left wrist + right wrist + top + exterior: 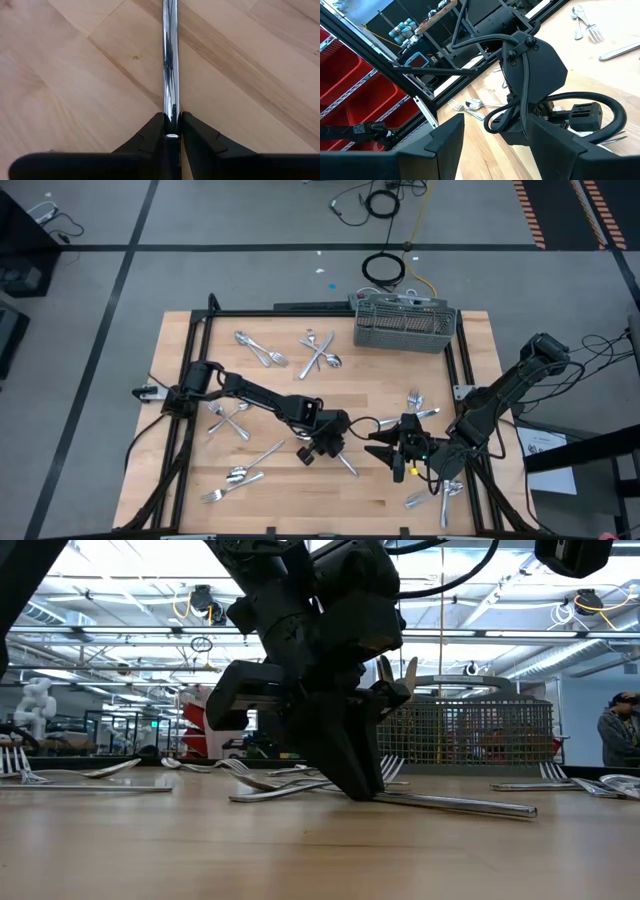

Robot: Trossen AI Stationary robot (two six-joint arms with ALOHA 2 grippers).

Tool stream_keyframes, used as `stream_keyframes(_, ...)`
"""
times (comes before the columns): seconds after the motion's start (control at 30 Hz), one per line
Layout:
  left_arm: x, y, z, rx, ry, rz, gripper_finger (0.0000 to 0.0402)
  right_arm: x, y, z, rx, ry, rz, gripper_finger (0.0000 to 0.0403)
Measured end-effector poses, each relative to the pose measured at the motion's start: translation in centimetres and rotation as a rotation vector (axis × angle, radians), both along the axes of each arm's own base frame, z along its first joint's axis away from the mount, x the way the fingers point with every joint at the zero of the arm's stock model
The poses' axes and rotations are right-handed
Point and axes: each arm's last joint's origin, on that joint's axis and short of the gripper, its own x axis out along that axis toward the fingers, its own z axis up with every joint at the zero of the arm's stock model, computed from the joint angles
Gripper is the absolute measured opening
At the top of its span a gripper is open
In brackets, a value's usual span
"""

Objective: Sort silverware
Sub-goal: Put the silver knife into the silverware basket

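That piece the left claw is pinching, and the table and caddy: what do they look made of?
Utensil handle between the left claw fingers: polished metal, likely steel; it mirrors its surroundings like chrome. Table: light wood planks with visible grain and a knot, matte finish. Caddy: grey mesh, see-through in the low view; metal or plastic, hard to tell.

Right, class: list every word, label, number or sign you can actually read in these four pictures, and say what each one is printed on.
None can be read.
White sheet beside the table's right edge: dark print, too small to read.
Grey mesh caddy, silverware piece between the left gripper fingers, right gripper: no lettering visible.
Red bins on the shelving: no label shows.
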Motion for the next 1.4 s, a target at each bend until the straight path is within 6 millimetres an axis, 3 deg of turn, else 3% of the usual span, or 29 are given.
stream_keyframes(0.23,0.05,-0.01,0.0,-0.001,-0.008,0.001,0.004,-0.01,0.01,0.0,0.0,0.0,0.001,0.0203)
stream_keyframes(1.4,0.81,-0.2,0.8,0.002,-0.05,-0.004,0.0051,-0.02,0.0,0.0,-0.007,0.002,0.002,0.0203)
